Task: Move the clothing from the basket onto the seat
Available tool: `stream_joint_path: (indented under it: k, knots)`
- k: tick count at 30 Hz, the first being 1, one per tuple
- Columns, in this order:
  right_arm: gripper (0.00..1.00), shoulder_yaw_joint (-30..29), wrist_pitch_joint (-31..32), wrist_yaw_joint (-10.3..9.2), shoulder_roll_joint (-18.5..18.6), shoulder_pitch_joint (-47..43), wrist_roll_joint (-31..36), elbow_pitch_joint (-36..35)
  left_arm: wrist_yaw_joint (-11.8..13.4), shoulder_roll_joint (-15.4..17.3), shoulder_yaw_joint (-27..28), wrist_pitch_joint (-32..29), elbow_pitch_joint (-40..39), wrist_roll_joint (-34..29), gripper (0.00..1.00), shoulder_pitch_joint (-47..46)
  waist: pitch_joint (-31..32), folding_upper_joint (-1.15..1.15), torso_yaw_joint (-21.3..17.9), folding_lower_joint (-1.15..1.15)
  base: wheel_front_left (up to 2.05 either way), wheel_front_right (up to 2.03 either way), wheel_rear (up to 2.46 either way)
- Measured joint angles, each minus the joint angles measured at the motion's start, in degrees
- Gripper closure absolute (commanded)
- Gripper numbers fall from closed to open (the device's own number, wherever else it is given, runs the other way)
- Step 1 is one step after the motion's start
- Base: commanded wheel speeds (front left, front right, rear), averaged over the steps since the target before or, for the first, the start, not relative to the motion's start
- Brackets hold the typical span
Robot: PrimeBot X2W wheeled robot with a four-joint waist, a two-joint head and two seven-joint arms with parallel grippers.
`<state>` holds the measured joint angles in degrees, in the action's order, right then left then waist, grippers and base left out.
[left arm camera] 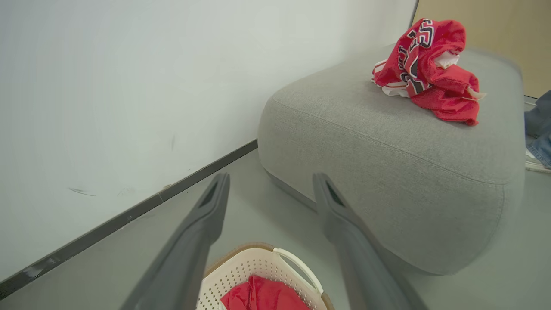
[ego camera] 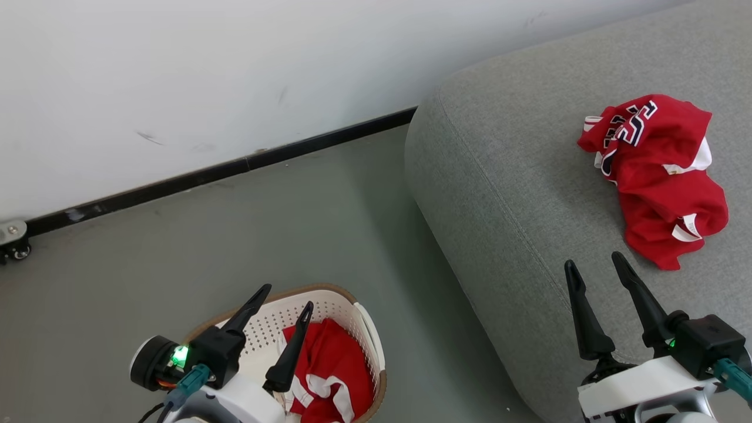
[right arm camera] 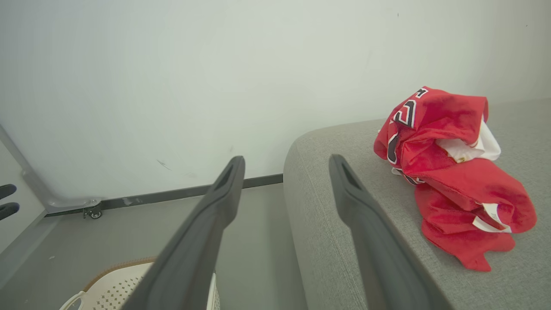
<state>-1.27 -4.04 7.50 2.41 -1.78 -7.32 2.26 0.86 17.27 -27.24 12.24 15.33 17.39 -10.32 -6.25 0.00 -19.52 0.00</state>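
A crumpled red jersey with block lettering lay on the round-cornered woven grey seat. More soft red cloth, white-trimmed, sat in the perforated cream basket on the smooth grey floor by a white wall. The left pincer above the basket and the right pincer over the seat both stood apart, empty.

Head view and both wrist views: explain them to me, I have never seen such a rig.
This is a wheeled robot with two arms, each ending in two long dark fingers. The head view looks down from its head; each wrist view looks along one arm's fingers. The left fingers hover over the basket on the floor, which holds red clothing. The right fingers hover over the grey seat, where a crumpled red garment lies. Both pairs are open and hold nothing.
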Motion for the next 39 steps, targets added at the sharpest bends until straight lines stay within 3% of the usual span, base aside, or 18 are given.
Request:
stream_joint_path:
  k: [11,39]
  knots:
    - [0.00,-0.48,-0.25,0.00,-0.02,0.91,-0.08,-1.22,-2.37,-0.63,-2.20,-2.64,4.92,-1.52,0.00,-4.30,-4.35,0.00,-1.02,0.00,0.00,0.00,0.00]
    - [0.00,-0.73,-3.25,0.00,-0.20,6.61,-3.03,-3.56,-3.91,0.82,-6.66,-7.27,18.07,-7.99,0.00,-14.35,-17.31,0.00,-3.34,0.00,0.00,0.00,0.00]
